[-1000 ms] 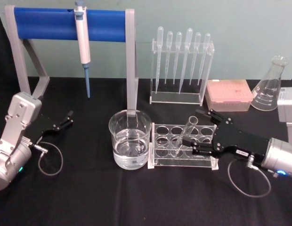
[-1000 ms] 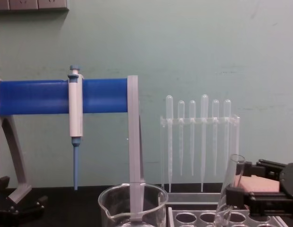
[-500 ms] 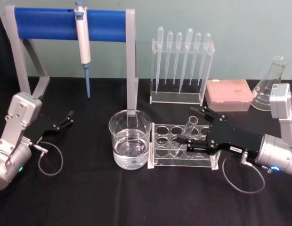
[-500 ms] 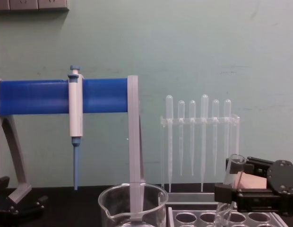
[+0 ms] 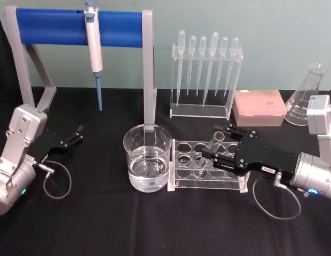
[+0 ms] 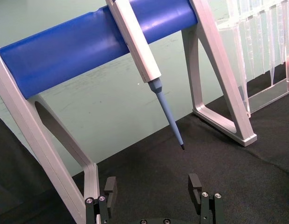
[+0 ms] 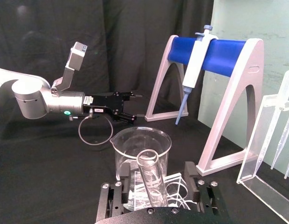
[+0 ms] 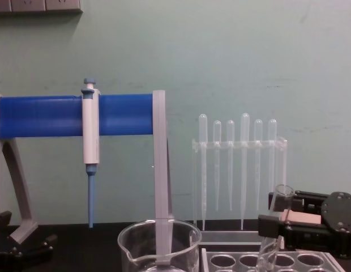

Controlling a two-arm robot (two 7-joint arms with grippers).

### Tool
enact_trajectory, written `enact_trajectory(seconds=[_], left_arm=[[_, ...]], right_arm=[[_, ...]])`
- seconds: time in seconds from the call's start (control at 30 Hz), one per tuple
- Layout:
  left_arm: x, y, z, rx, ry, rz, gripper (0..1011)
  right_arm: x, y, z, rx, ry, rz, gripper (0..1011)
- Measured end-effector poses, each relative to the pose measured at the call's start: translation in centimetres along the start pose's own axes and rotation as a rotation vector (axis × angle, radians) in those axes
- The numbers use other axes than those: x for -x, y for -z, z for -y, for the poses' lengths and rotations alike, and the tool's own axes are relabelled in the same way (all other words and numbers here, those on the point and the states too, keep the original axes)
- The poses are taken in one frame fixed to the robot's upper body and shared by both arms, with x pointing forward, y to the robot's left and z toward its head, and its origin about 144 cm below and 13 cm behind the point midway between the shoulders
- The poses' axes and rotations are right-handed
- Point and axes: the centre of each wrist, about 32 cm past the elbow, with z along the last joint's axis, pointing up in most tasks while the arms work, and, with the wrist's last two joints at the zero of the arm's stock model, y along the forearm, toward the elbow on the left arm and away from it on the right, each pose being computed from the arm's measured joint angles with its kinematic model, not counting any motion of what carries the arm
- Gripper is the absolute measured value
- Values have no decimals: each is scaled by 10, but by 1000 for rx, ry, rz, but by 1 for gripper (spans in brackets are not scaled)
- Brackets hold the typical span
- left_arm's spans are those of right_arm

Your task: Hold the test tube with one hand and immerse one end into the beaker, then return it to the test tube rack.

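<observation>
— Where do we see the test tube (image 5: pixel 210 153)?

— We see it in the clear rack (image 5: pixel 232 184), near the middle of the black counter (image 5: pixel 155 224). Its round end is down in the rack. Its open top leans toward the right.

— And the right tool (image 5: pixel 210 142)?

— It reaches in from the right, low over the rack. Its two black fingers (image 7: pixel 191 173) are spread, one on each side of the tube. In the right wrist view we see a gap between each finger and the glass. So we say it is not pinching the tube.

— Where is the beaker (image 5: pixel 147 157)?

— It stands just beside the rack, on the rack's left. We see water partway up inside it. The tube is apart from the beaker.

— What about the left tool (image 5: pixel 77 133)?

— It sits far over on the left, low over the counter and well apart from the beaker. In the left wrist view we see its fingers spread too.

— What do we see at the back?

— A white-and-blue pipettor (image 5: pixel 93 42) hangs on a stand with a blue bar (image 5: pixel 53 26). Thin pipettes (image 5: pixel 205 64) stand in a row behind the rack. A pink box (image 5: pixel 259 106) and a glass flask (image 5: pixel 309 96) sit to the right of them.
</observation>
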Motion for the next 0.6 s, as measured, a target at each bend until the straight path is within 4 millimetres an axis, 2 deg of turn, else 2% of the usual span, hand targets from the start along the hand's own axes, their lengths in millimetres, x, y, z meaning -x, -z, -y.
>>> enact_trajectory(seconds=[0.07, 0.1, 0.17, 0.23, 0.3, 0.43, 0.53, 0.6], left_arm=[[0, 0, 0, 0, 0, 0, 1000], [0, 0, 0, 0, 0, 0, 1000], [0, 0, 0, 0, 0, 0, 1000], [0, 0, 0, 0, 0, 0, 1000], [0, 0, 0, 0, 0, 0, 1000], [0, 0, 0, 0, 0, 0, 1000], [0, 0, 0, 0, 0, 0, 1000], [0, 0, 0, 0, 0, 0, 1000]], right_arm=[[0, 0, 0, 0, 0, 0, 696], [0, 0, 0, 0, 0, 0, 634], [0, 0, 0, 0, 0, 0, 594], [0, 0, 0, -1, 0, 0, 512], [0, 0, 0, -1, 0, 0, 477], [0, 0, 0, -1, 1, 0, 308], [0, 0, 1, -1, 1, 0, 243], [0, 0, 1, -1, 1, 0, 238]])
